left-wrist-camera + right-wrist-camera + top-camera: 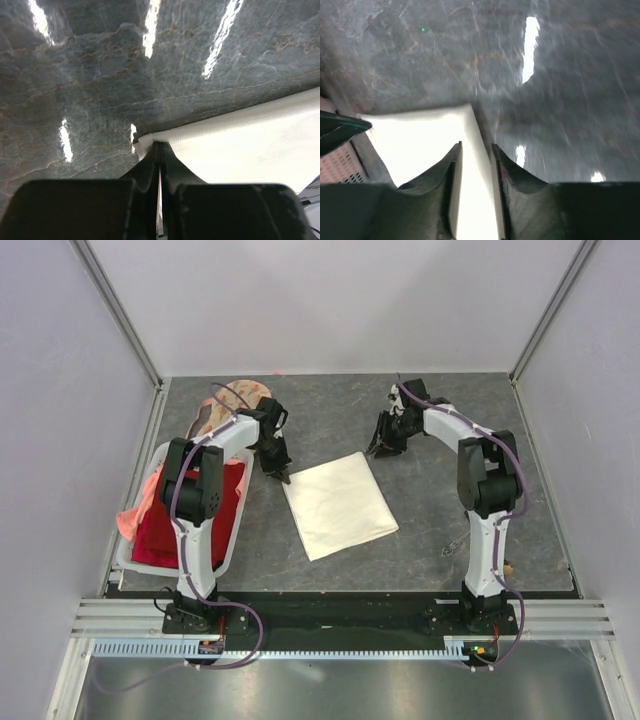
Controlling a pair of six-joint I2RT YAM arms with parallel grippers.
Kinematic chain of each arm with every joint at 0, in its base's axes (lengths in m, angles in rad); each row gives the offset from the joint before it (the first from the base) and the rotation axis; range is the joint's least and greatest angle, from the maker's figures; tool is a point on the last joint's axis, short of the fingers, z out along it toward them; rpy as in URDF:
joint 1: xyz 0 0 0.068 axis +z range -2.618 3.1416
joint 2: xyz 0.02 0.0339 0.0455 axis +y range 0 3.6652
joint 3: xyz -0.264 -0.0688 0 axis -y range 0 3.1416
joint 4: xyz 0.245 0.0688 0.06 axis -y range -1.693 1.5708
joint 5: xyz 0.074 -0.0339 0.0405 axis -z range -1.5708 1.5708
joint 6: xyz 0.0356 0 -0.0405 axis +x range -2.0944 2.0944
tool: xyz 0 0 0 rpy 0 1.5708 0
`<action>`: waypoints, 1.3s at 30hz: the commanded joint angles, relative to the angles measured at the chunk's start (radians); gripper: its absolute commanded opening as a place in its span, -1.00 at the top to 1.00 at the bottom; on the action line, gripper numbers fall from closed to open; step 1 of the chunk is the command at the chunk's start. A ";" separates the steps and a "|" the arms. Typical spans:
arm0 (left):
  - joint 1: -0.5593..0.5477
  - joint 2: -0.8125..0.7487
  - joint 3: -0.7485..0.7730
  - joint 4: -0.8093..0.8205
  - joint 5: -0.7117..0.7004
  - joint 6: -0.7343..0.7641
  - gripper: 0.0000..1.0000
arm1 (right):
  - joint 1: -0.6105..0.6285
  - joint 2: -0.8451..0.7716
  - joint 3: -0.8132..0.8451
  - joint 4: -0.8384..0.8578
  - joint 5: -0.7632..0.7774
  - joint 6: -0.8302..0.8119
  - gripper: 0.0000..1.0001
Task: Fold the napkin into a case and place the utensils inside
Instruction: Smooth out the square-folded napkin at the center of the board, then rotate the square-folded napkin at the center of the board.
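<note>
Left end effector (160,146) is clenched on one napkin (250,150) corner. Right end effector (476,146) is released, jaws apart, with the next corner just ahead of it.

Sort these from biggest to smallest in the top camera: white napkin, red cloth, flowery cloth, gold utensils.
1. napkin, plainly the largest.
2. red cloth, though part of it is hidden, so its true size is unsure.
3. flowery cloth, bunched up and partly hidden too.
4. utensils, tiny by far.
</note>
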 commanded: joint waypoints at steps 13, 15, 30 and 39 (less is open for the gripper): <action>-0.042 -0.117 -0.061 0.002 0.022 0.027 0.80 | -0.002 -0.582 -0.750 0.071 -0.107 -0.068 0.37; -0.048 -0.093 -0.070 0.008 0.008 0.040 0.81 | -0.004 -0.575 -0.784 0.094 -0.100 -0.071 0.45; -0.169 -0.168 -0.352 0.094 0.026 -0.032 0.89 | -0.065 -0.403 -0.587 -0.033 0.418 -0.117 0.60; -0.324 -0.347 -0.494 0.215 0.281 -0.201 0.82 | -0.062 -0.242 -0.120 -0.229 0.423 -0.080 0.29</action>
